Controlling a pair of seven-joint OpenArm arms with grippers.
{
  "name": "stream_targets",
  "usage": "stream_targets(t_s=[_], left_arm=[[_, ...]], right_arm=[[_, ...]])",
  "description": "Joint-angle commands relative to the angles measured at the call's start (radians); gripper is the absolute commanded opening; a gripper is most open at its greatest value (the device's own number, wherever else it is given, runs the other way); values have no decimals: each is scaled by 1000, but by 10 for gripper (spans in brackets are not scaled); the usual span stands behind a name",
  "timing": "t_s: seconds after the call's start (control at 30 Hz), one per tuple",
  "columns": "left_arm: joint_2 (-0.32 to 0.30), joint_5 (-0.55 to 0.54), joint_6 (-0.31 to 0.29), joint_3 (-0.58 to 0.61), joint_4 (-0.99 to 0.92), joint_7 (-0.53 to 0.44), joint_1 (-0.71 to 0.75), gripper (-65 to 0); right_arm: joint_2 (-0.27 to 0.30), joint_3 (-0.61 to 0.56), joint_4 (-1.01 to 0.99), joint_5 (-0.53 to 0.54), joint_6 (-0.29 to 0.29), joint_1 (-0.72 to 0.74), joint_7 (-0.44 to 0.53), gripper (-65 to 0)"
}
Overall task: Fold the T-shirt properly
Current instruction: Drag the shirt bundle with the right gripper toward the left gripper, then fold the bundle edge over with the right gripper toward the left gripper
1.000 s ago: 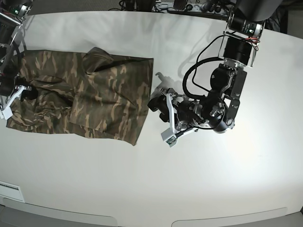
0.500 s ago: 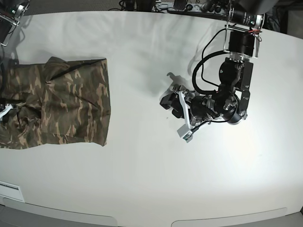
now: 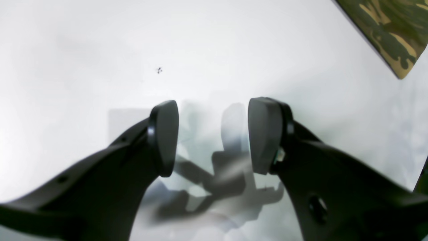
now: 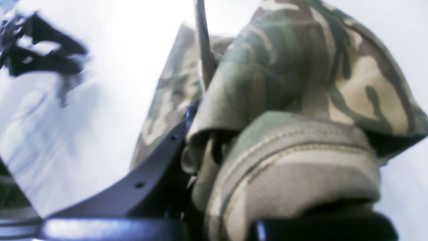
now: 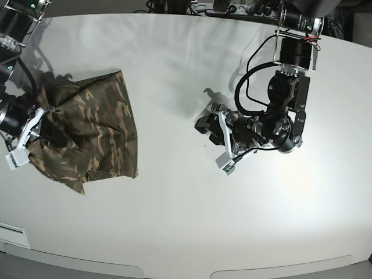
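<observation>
T-shirt [image 5: 96, 131] bunched (camouflage cloth) in pinched right claw [image 5: 26, 136]; left claw [image 3: 212, 135] spread, empty

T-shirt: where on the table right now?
In the base view the T-shirt lies bunched on the table's left side, one end clamped in the right gripper, well apart from the open left gripper.
</observation>
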Motion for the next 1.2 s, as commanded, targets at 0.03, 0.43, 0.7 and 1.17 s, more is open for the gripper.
stream_targets(t_s=[0.03,0.43,0.7,1.17], left_arm=[[-3,-20,-10,-3,18,-15,-22,-298],[-2,-44,-10,-3,18,-15,-22,-298],[-2,-65,-14,-3,18,-15,-22,-298],[-3,-64,-14,-3,18,-15,-22,-299]], right_arm=[[-35,7,11,24,23,3,27,-650],[-231,-142,-26,-89,28,-8,128,-202],[-228,-469,-26,-267,28,14,107,-196],[-228,-686,-26,-795,-42,70,309,-196]])
